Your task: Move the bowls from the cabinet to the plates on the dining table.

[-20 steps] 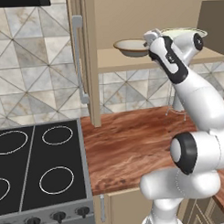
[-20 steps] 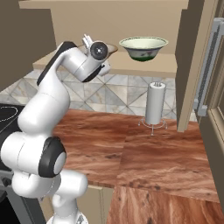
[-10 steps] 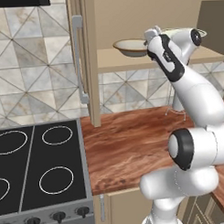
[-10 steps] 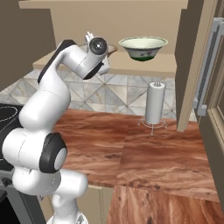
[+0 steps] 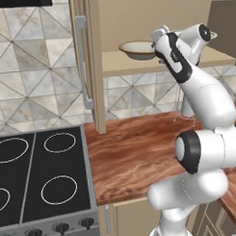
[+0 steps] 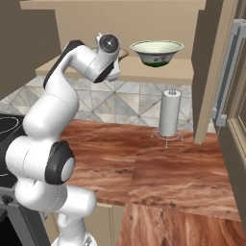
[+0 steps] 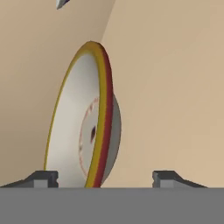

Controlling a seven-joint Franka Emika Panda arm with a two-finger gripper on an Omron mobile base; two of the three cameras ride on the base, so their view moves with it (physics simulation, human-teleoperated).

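The wide cream bowl (image 5: 136, 49) with a tan-brown rim sits on the shelf (image 5: 119, 67) inside the open cabinet. My gripper (image 5: 157, 47) is at the bowl's right rim. In the hand view, which is rolled, the bowl (image 7: 72, 131) stands on edge, and its rim runs down between the two spread fingertips of my open gripper (image 7: 105, 177). The pale green-white bowl (image 6: 156, 51) sits further right on the same shelf. My hand covers most of the cream bowl (image 6: 123, 53) in the right base view.
The open cabinet door (image 5: 87, 58) with its silver bar handle hangs left of the shelf; the other door (image 6: 229, 77) stands at the right. A paper towel holder (image 6: 169, 113) stands on the wood counter (image 5: 131, 153). The black stove (image 5: 40, 175) lies at the left.
The hand has risen slightly and pushed further in along the shelf toward the cream bowl. Both bowls stay put.
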